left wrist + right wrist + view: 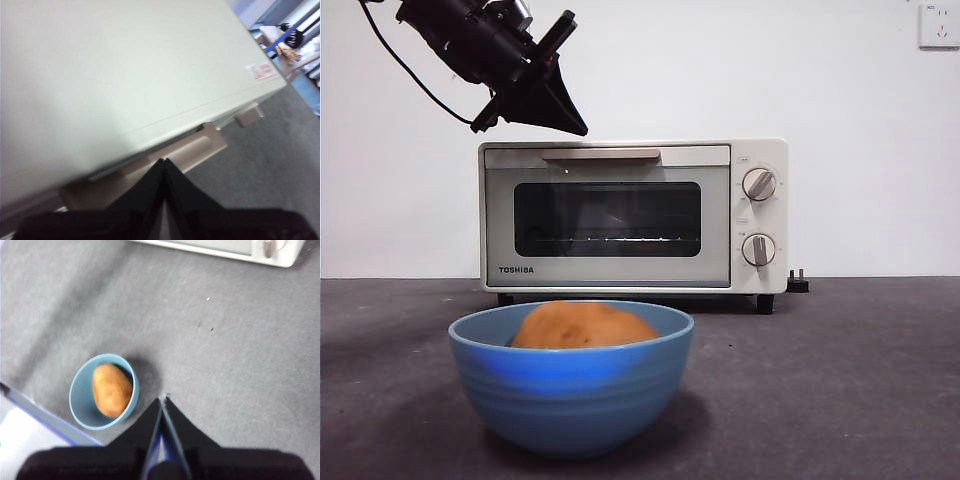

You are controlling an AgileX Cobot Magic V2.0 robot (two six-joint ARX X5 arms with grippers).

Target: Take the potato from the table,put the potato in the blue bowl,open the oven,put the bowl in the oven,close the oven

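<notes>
The potato (582, 326) sat in the bowl (570, 390); the oven (632, 215) was unopened. I had my left gripper (572, 120) above its handle (601, 154), jaws pressed together.

I see the oven (620, 215) door shut, its handle (601, 154) unobstructed, open table (840, 380) between oven and blue bowl (570, 385), bowl mouth filled by the potato (582, 326).

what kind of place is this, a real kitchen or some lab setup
Probably a lab or test bench, not a home kitchen. A cream-white boxy toaster oven stands alone on a bare dark grey matte table against a plain white wall, and two black robot grippers, left gripper and right gripper, work over it.
</notes>
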